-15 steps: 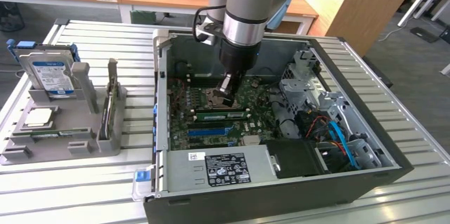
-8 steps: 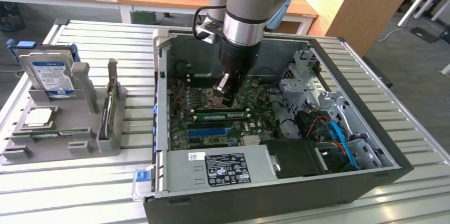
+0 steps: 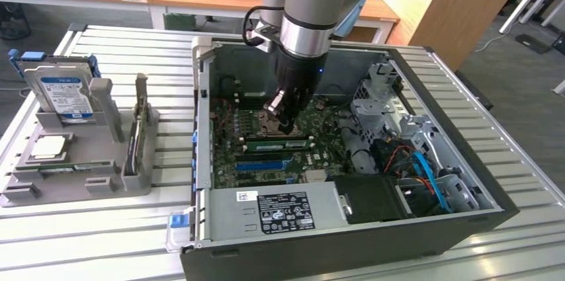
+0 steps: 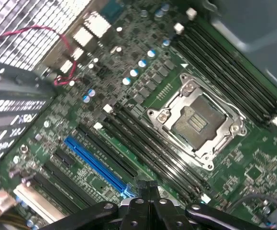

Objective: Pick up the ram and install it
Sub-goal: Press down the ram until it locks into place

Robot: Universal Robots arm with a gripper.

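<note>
My gripper [image 3: 290,129] hangs inside the open computer case [image 3: 494,182], low over the motherboard [image 3: 264,162] beside the CPU socket [image 3: 269,122]. In the wrist view its fingers [image 4: 149,191] are shut together with nothing between them, above the black memory slots [image 4: 148,153] next to the socket [image 4: 195,120]. An expansion card, a thin board on edge, stands in the grey holder [image 3: 53,185] on the exterior view's left, well apart from the gripper. A narrow green strip [image 3: 62,169] lies along the holder's front.
The holder also carries a blue-labelled hard drive [image 3: 62,92] and a square silver CPU chip [image 3: 49,147]. Inside the case are a drive cage [image 3: 380,102], blue and orange cables [image 3: 424,168] and a black power supply [image 3: 282,211]. A blue slot [image 4: 95,163] runs beside the memory slots.
</note>
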